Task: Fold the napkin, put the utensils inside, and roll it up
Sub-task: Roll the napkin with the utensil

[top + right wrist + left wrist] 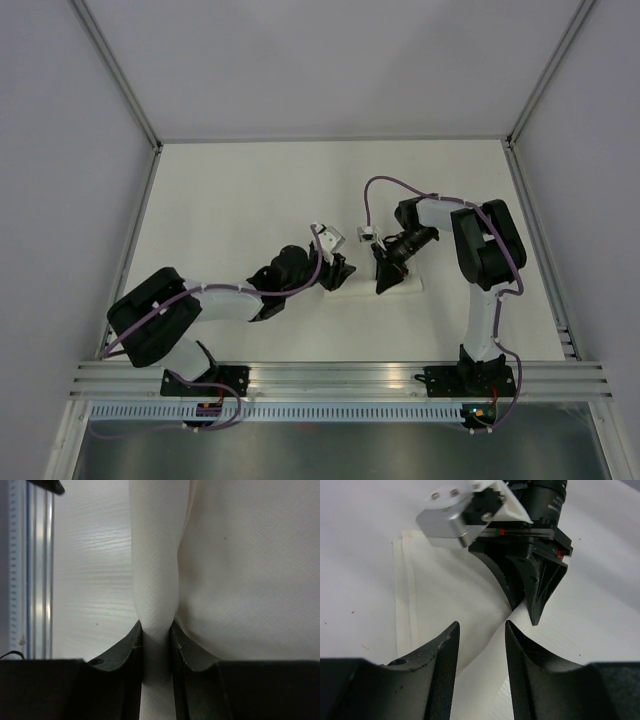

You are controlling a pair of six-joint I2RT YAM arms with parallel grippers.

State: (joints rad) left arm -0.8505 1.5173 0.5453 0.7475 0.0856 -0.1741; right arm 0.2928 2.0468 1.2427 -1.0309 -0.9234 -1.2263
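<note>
right claw (156, 630): clamped on napkin (155, 555) fold
left claw (481, 627): part open at its 9 o'clock, cloth unclamped
risk: fold pulled loose by one-sided tug

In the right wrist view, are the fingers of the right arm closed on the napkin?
Yes, the right fingers are shut on a raised fold of the napkin, which is squeezed narrow between them.
</note>
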